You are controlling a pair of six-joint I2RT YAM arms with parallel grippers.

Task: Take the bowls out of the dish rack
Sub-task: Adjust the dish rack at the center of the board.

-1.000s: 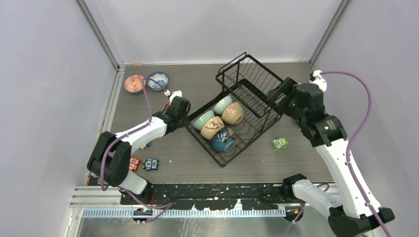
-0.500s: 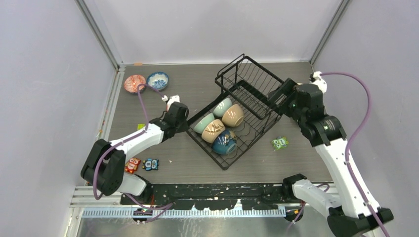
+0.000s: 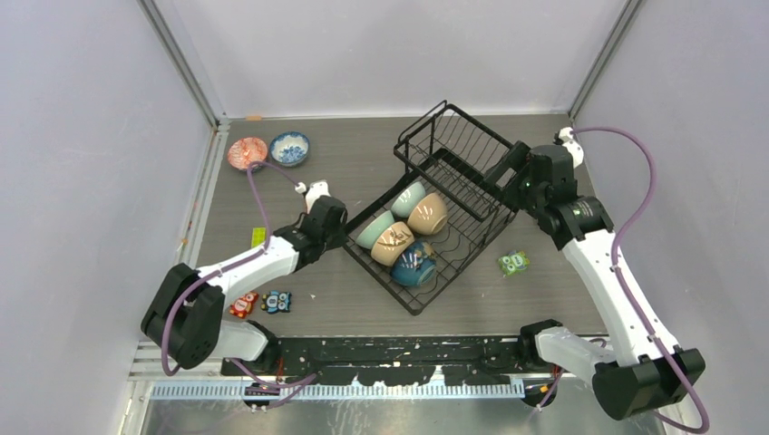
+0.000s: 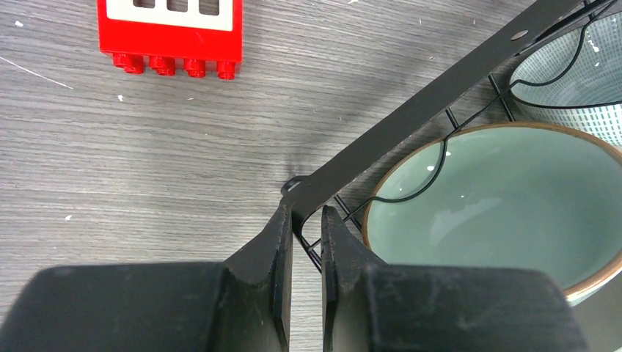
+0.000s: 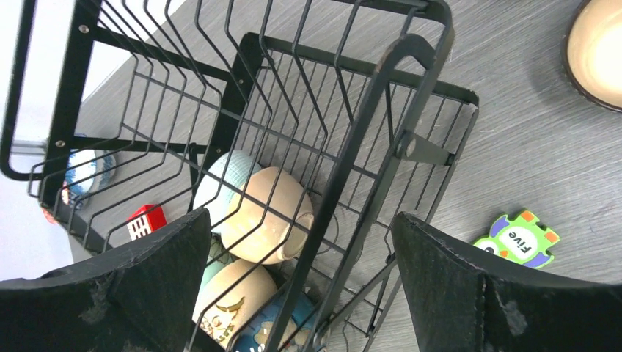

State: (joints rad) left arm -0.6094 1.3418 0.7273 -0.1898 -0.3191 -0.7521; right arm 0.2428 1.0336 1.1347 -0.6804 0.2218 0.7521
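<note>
Beside dish rack (image 4: 440, 95), wrist-view-only red block (image 4: 170, 29)

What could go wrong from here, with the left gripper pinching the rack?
The left gripper grips the dish rack rim, not a bowl; pulling may drag the rack and knock the pale green bowl against the patterned bowl beside it. The open right gripper straddles a rack bar and could snag on it.

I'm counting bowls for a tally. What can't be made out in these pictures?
Right wrist view: brown-rimmed bowl cut off by the top right corner.
Left wrist view: patterned bowl cut off by the right edge and crossed by dish rack wires.
Top view: lettering on the green toy too small to read.
</note>
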